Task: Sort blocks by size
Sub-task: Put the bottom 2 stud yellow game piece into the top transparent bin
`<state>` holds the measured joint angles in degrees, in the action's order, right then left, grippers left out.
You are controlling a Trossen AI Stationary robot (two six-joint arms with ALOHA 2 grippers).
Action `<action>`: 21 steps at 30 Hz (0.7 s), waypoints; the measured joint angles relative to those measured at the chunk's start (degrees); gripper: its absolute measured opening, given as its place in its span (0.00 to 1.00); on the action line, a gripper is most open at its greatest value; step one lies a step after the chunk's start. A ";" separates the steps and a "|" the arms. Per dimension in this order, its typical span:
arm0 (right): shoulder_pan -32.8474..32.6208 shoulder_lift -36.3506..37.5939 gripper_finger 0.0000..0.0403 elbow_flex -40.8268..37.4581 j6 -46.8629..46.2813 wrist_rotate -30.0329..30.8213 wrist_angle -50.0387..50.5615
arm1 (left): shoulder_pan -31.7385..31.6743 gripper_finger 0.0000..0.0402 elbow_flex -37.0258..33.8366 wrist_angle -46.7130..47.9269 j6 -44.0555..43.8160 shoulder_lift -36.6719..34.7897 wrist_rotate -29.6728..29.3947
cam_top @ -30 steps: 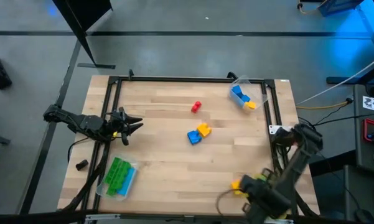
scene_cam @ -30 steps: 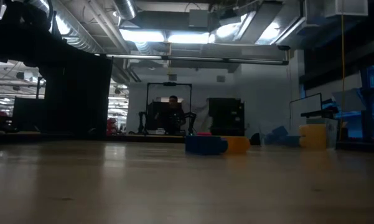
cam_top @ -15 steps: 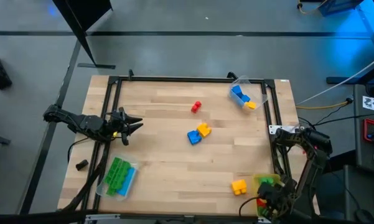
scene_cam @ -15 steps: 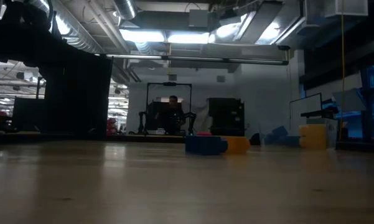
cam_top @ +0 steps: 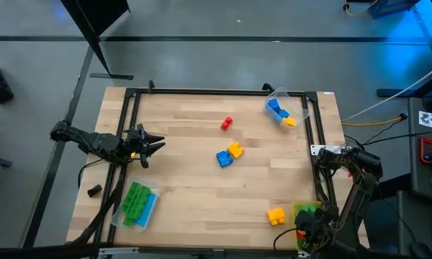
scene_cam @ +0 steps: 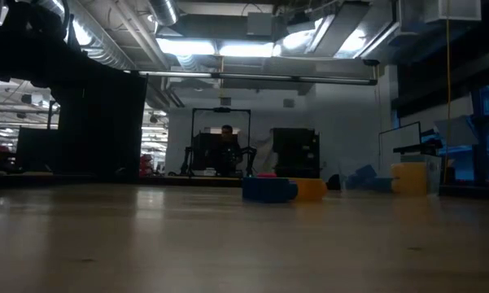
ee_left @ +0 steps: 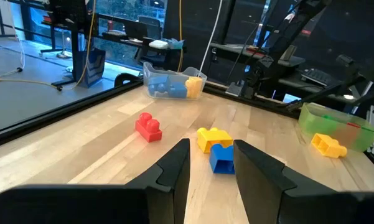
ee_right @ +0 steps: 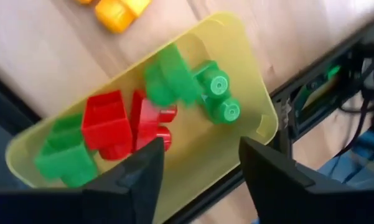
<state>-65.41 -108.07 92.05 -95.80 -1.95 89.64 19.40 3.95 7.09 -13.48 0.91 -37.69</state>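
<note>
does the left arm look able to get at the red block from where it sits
Probably yes. The left pincer waits at the table's left side, open, facing the red block, with bare wood between them and nothing in the way.

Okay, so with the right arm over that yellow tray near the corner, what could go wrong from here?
The right gripper hangs open over the yellow tray, where a green block looks blurred, perhaps falling; it could bounce out.
The tray sits at the table's corner, close to the edge; a nudge might push it off.
A yellow block lies just outside the tray and the arm could knock it when it leaves.
The left gripper waits at the far side.
</note>
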 joint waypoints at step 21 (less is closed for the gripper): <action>19.07 -0.02 0.57 0.04 45.46 -3.23 -13.87 | 0.00 0.27 -0.02 -0.01 -0.01 0.00 0.00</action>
<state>-46.34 -108.09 92.09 -50.33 -5.18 75.76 19.40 3.92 7.07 -13.49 0.91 -37.69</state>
